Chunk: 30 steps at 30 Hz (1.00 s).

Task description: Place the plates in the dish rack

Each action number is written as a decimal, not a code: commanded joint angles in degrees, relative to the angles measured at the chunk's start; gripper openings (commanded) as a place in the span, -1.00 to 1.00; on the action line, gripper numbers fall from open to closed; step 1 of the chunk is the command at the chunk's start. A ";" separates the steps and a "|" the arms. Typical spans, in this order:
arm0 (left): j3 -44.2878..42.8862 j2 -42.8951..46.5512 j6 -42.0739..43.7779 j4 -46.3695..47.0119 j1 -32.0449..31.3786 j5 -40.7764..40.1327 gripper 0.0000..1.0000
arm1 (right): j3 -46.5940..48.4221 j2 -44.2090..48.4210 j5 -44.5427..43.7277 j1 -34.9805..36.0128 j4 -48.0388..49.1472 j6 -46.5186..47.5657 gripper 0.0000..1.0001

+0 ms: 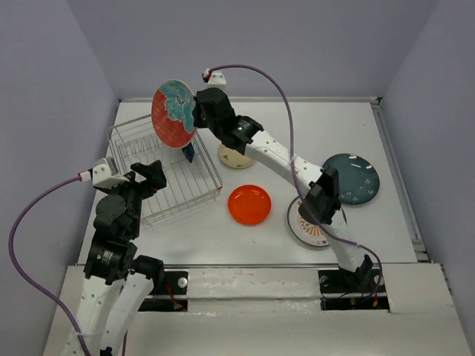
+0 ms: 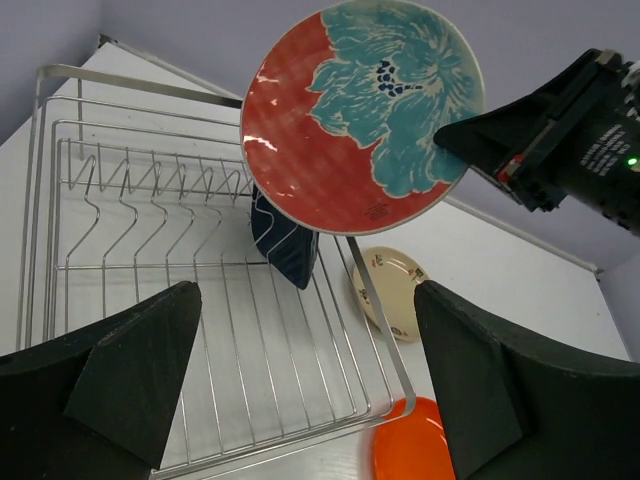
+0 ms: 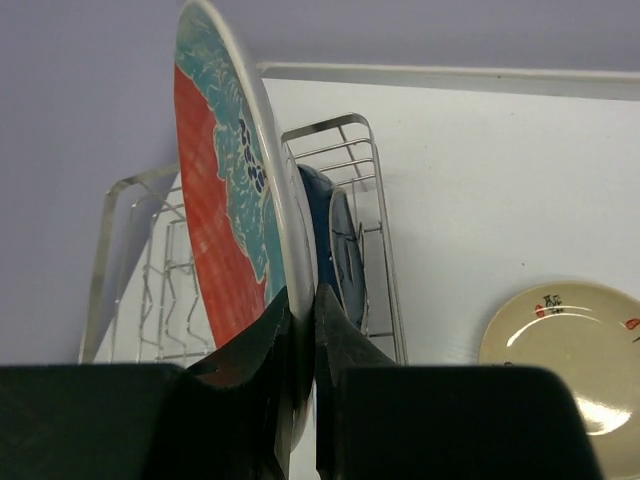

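My right gripper (image 1: 194, 113) is shut on the rim of the red-and-teal floral plate (image 1: 173, 113), holding it on edge above the far end of the dish rack (image 1: 133, 133). A dark blue leaf-shaped plate (image 1: 189, 153) stands upright between the rack's tines just under it. In the right wrist view the floral plate (image 3: 230, 210) is pinched at its rim between the fingers (image 3: 345, 350), with the blue plate (image 3: 340, 250) behind. My left gripper (image 1: 148, 176) hangs open over the rack's near end, nothing between its jaws; its view shows the floral plate (image 2: 350, 120) and rack (image 2: 150, 250).
On the table lie a cream plate (image 1: 236, 157), an orange plate (image 1: 249, 205), a dark teal plate (image 1: 350, 179) and a white plate with an orange emblem (image 1: 308, 226) partly under the right arm. Walls enclose the table at the back and sides.
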<state>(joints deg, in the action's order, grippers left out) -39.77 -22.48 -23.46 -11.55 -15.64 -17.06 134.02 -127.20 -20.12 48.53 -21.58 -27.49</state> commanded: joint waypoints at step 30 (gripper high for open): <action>-2.59 1.65 -1.85 0.39 -1.15 -7.02 0.98 | 13.02 -16.59 -37.71 12.37 35.56 32.67 -0.86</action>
<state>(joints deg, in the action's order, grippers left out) -39.92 -21.56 -24.58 -12.95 -16.51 -21.71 145.43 -143.48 -52.73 60.47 1.63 5.23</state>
